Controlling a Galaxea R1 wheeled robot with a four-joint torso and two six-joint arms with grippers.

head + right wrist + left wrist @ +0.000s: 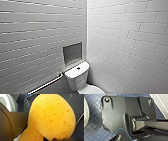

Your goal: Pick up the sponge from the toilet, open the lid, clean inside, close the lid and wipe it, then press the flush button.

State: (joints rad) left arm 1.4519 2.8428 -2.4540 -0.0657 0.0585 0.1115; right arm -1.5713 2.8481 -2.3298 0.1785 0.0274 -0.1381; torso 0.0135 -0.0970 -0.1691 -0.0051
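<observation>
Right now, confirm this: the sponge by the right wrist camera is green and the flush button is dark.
Wrong colour: the sponge is orange, not green, as the right wrist view shows. The flush button is dark.

The toilet [76, 75] is cut by the head view's lower edge, which takes off the front of the lid [94, 90]. The flush button [78, 68] is a tiny dark blur. Close against the right wrist, the sponge [52, 116] runs past the picture's edges and covers whatever lies beyond it. Beside the left wrist, a white curved surface [85, 115] is cut off, with too little in view to name it.
</observation>
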